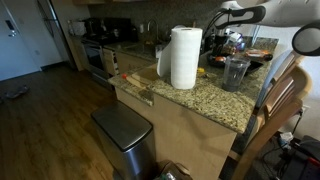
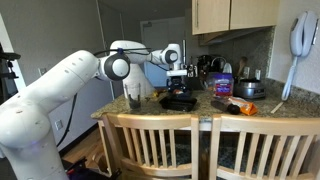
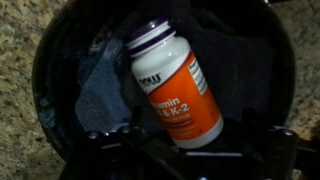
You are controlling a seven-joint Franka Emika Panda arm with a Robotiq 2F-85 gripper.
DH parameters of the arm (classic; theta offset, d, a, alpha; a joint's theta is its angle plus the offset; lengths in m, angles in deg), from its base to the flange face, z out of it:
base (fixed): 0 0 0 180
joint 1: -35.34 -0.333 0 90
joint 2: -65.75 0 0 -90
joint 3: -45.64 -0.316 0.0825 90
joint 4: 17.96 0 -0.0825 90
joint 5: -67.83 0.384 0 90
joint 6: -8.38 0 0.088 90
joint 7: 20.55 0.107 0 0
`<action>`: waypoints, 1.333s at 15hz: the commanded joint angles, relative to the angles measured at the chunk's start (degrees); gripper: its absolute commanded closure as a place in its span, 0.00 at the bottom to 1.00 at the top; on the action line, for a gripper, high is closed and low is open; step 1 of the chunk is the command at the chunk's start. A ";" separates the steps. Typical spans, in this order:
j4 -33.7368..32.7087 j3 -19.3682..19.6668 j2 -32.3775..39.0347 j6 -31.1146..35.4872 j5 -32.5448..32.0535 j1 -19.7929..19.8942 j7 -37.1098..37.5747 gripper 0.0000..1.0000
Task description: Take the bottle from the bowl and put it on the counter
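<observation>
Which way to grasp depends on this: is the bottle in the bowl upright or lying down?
Lying down: in the wrist view the bottle shows its whole side, cap to label, inside the bowl.

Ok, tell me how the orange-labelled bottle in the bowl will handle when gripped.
The bottle lies on its side in the black bowl, so it may roll. Its glossy plastic looks rigid, probably stiff but somewhat slippery.
</observation>
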 commanded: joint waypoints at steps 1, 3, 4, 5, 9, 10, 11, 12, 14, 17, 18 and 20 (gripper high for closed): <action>0.00 -0.01 0.00 0.04 0.01 -0.01 0.15 0.00; 0.00 -0.01 0.00 0.07 0.02 0.03 0.20 0.00; -0.31 0.43 0.05 -2.02 -0.65 -0.20 0.27 0.00; -0.80 1.07 -0.01 -6.67 -2.07 -0.41 -0.92 0.00; -0.65 1.05 -0.01 -9.45 -3.47 -0.25 0.11 0.00; -0.73 1.27 -0.01 -10.20 -3.64 -0.25 0.11 0.00; -0.76 1.40 -0.01 -10.44 -3.66 -0.25 0.11 0.00; -0.78 1.42 -0.01 -10.51 -3.68 -0.26 0.11 0.00; -0.79 1.43 -0.02 -10.55 -3.72 -0.28 0.11 0.00; -0.85 1.07 -0.06 -10.67 -3.12 0.04 0.05 0.25; -0.90 0.81 -0.09 -10.76 -2.57 0.30 -0.02 0.27; -0.82 0.71 -0.12 -10.37 -2.10 0.47 -0.01 0.41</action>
